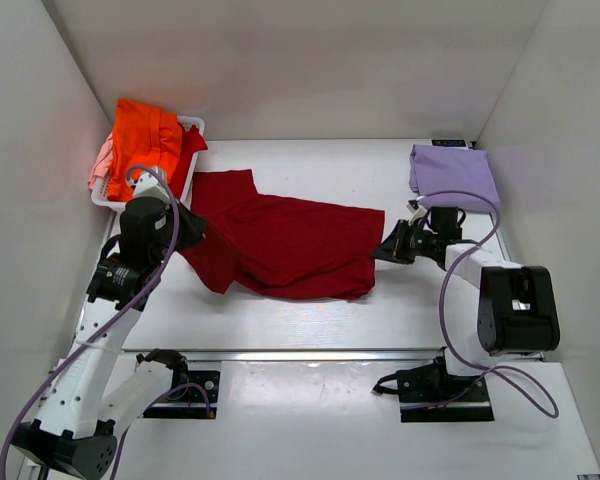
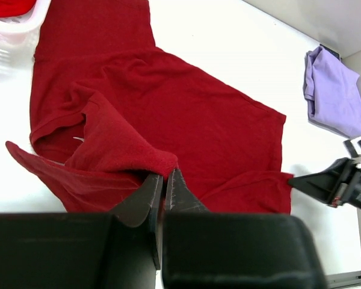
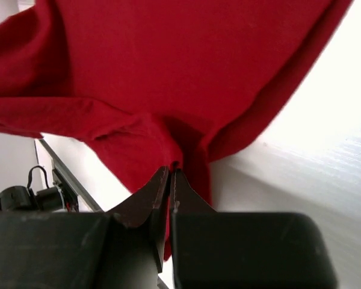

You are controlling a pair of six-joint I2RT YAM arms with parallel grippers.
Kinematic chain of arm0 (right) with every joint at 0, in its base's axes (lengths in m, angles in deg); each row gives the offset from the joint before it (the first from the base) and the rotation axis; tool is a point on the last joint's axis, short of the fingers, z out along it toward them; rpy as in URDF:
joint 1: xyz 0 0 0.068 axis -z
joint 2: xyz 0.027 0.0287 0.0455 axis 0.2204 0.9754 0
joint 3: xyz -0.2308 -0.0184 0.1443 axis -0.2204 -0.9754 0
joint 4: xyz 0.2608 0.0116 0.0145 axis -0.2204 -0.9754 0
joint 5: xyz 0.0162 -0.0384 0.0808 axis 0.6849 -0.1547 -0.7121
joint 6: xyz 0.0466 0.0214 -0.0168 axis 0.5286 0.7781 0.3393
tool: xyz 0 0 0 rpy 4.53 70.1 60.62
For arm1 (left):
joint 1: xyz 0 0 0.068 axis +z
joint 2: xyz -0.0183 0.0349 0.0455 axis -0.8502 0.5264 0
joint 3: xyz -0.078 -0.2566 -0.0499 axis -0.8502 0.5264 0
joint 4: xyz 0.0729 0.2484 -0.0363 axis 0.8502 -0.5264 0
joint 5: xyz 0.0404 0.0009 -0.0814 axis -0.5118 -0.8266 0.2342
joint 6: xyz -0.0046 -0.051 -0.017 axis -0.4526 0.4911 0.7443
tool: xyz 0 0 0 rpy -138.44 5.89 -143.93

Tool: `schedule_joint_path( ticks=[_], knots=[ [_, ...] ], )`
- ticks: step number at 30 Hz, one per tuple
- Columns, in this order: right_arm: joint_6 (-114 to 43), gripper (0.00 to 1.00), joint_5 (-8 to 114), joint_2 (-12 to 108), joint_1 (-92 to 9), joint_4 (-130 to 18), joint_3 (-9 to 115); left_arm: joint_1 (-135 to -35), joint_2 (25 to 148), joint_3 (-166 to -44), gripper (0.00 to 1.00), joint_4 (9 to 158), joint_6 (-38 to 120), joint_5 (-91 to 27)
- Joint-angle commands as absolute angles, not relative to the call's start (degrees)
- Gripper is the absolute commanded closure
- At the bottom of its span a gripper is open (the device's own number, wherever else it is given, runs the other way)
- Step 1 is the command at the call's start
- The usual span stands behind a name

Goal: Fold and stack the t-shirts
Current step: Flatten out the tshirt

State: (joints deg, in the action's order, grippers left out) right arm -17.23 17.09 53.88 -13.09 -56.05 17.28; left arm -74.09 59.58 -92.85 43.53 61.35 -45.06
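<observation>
The large dark red t-shirt [image 1: 280, 245] lies rumpled across the middle of the table. My left gripper [image 1: 192, 228] is shut on its left edge, with a fold of red cloth [image 2: 126, 150] pinched between the fingertips [image 2: 166, 174]. My right gripper [image 1: 382, 250] is shut on the shirt's right edge; red cloth [image 3: 138, 78] hangs from the tips [image 3: 171, 170]. A folded lavender t-shirt [image 1: 452, 172] lies at the back right, also seen in the left wrist view [image 2: 334, 96]. An orange t-shirt [image 1: 145, 140] and a pale pink one [image 1: 100, 160] sit in the basket.
A white slatted plastic basket [image 1: 194, 125] stands at the back left against the wall. White walls enclose the table on three sides. A metal rail [image 1: 310, 354] runs along the near edge by the arm bases.
</observation>
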Motion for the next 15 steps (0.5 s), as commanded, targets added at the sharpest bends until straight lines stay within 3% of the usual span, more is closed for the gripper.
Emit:
schedule_joint_path(
  ticks=[1,6,15],
  knots=[
    [-20.37,1.0,15.59,48.0,-12.82,-56.8,20.99,-73.96,59.49,-92.52,1.0,45.64,61.53,-44.17],
    [-23.01,0.99,12.67,40.26,-7.82,-61.28,26.61,-75.02,64.05,-99.61,1.0,45.83,57.94,-46.63],
    [-29.17,1.0,15.83,29.89,-2.45,-75.26,54.46,-73.7,77.41,-133.19,1.0,43.8,53.7,-50.5]
  ],
)
